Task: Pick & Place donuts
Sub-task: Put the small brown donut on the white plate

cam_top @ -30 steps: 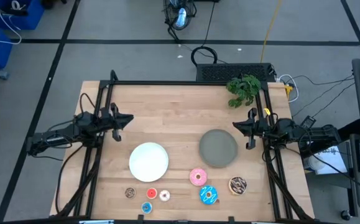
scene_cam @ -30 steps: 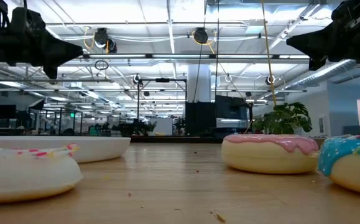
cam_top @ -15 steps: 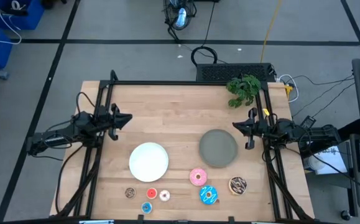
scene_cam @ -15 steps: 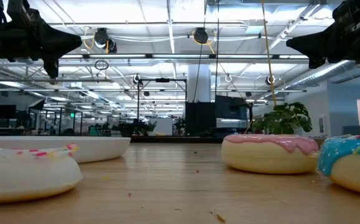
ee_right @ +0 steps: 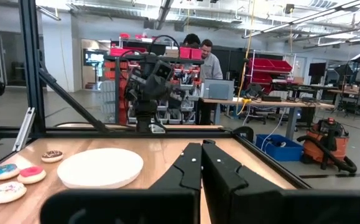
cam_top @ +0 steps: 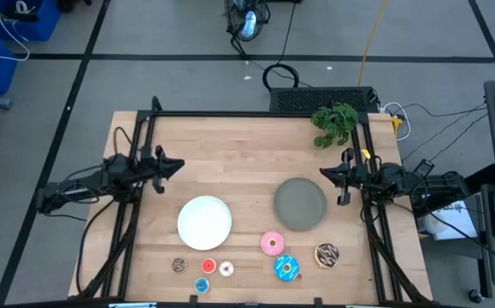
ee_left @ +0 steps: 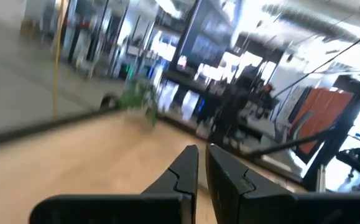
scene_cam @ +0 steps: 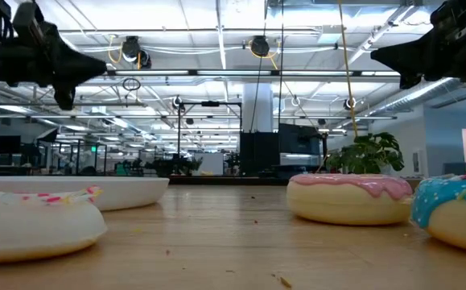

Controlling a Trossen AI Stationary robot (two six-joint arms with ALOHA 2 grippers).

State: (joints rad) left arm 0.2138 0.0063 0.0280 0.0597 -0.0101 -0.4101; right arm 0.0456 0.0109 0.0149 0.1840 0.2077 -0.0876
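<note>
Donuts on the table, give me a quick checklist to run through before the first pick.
1. All seven donuts still on the table: ok; the pink donut, blue sprinkled donut, brown drizzled donut and four tiny donuts sit along the near edge.
2. White plate free: ok.
3. Grey plate free: ok.
4. Left end effector empty: ok, shut, raised above the table.
5. Right end effector empty: ok, shut, beside the grey plate.
6. End effectors opened for a grasp: not ok.

pale wooden table, matt grey plate
</note>
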